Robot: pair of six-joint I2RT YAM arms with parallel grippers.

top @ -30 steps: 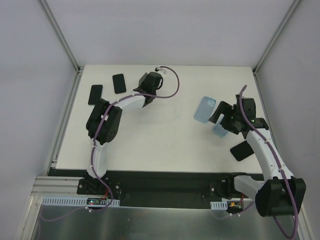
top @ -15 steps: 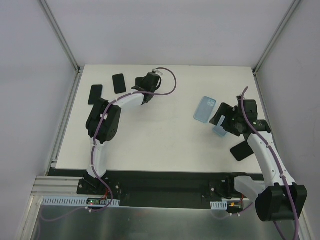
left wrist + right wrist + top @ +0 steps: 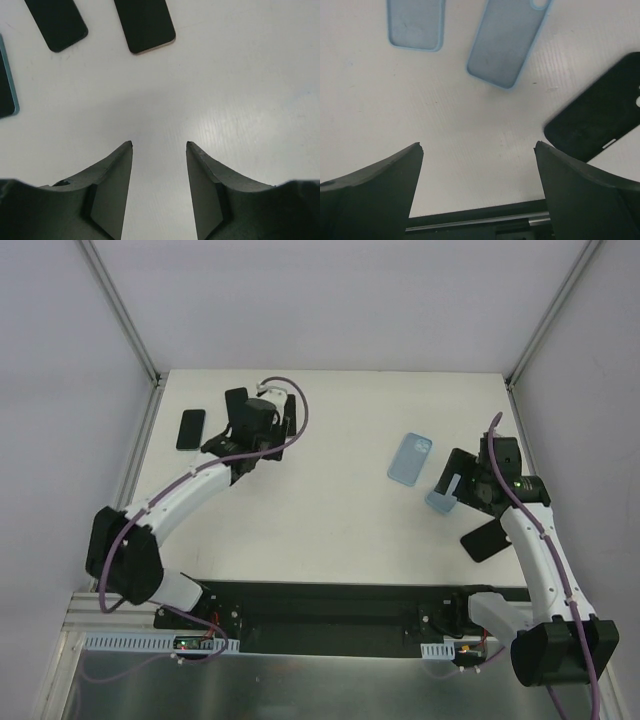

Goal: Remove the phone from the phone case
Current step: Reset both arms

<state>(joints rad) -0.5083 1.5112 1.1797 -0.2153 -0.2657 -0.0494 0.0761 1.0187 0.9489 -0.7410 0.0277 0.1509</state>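
Two arms out over a white table (image 3: 330,530), the left toward the far left corner, the right near the right edge.

Left gripper (image 3: 159,144): fingers parted, nothing between them, only bare tabletop below. Ahead of the tips, at the top of the left wrist view, one black phone (image 3: 56,24) and a second black phone (image 3: 145,25), both flat, slanted the same way, side by side but apart. Shows a pale edge along the near end of the second. At the left border of that same view, a cased phone (image 3: 5,85): black face inside a teal rim, apparently a phone seated in its case. Lies flat on the table, mostly cut off by the frame, well apart from both fingers and a little nearer than the two bare phones. Can be picked out from overhead, to the left of the left gripper and clear of it.

Right gripper (image 3: 479,144): fingers spread wide, holding nothing, above bare table. Beyond the tips, a pale blue case (image 3: 416,25) and a second pale blue case (image 3: 507,42), both flat, close together without touching, the second slanted. Off to the right, a black case (image 3: 597,120) with cut-outs in it, flat, apart from the blue pair. From overhead, hangs over one blue case and hides part of it, with the other blue case just beyond toward the middle and the black case nearer the arm bases.
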